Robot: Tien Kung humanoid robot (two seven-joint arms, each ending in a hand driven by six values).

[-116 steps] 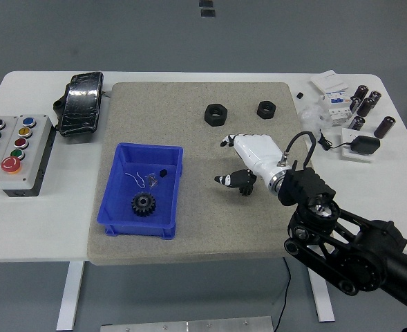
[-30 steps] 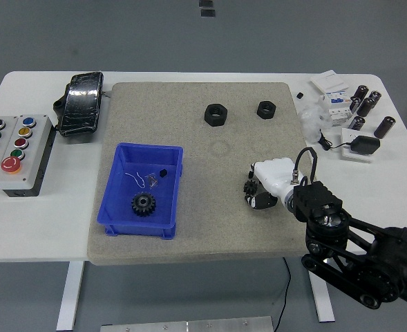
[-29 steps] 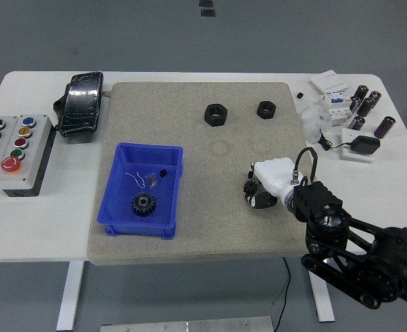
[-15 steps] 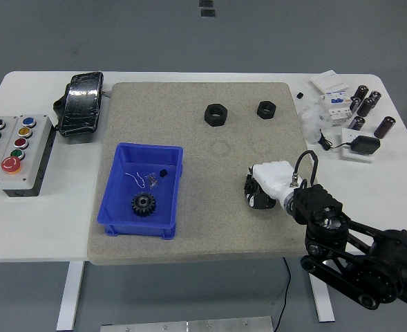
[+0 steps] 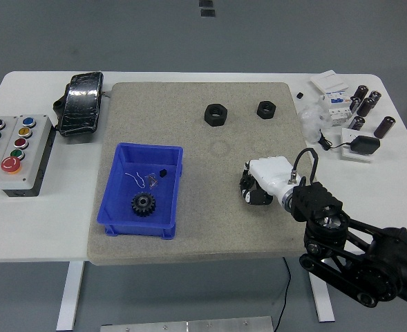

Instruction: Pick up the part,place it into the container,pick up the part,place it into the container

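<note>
Right hand [image 5: 257, 188], white-shelled with dark fingertips, sits low over the grey felt mat [image 5: 189, 228], fingers curled down around something small and dark; whether it is truly gripped or only covered cannot be told from this angle. One black toothed gear [image 5: 142, 204] already lies in the blue plastic bin [image 5: 118, 192], so the second pick looks to be in hand. To do it well, the fingers should close fully under the piece before any lift, then carry it left, well clear of the bin's near wall, and release low so it does not bounce out. Two black hexagonal nuts [image 5: 216, 114] lie farther back on the mat, untouched. The part beneath the palm is almost wholly hidden, so its shape is uncertain. No left arm shows on the white worktop [image 5: 37, 228].
</note>
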